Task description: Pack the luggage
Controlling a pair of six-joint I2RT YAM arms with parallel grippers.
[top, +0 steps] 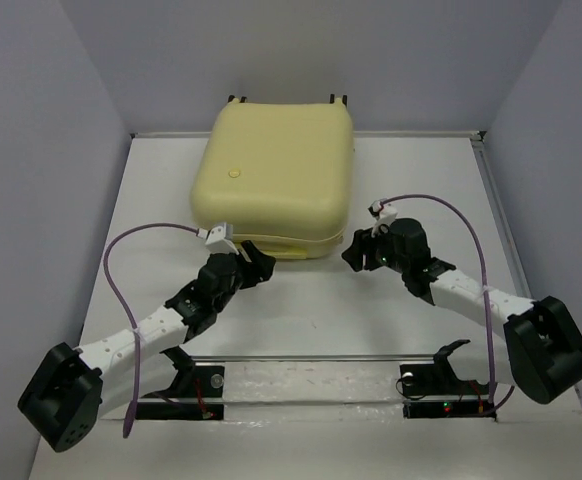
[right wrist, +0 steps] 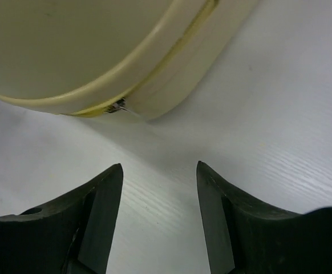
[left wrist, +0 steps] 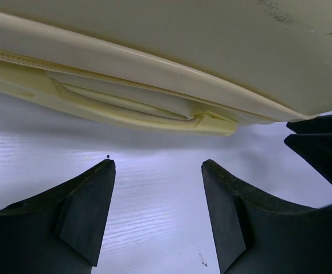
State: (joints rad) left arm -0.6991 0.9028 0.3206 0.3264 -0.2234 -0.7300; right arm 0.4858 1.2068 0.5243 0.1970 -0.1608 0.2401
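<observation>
The luggage is a pale-yellow hard-shell suitcase lying flat and closed at the back middle of the table. Its front edge with a recessed handle fills the top of the left wrist view. Its front right corner with a small metal zipper pull shows in the right wrist view. My left gripper is open and empty just in front of the case's front left edge. My right gripper is open and empty beside the front right corner. The other gripper's black tip shows at the right of the left wrist view.
The white table has grey walls on the left, back and right. A metal rail and two black arm mounts lie at the near edge. Purple cables loop off both arms.
</observation>
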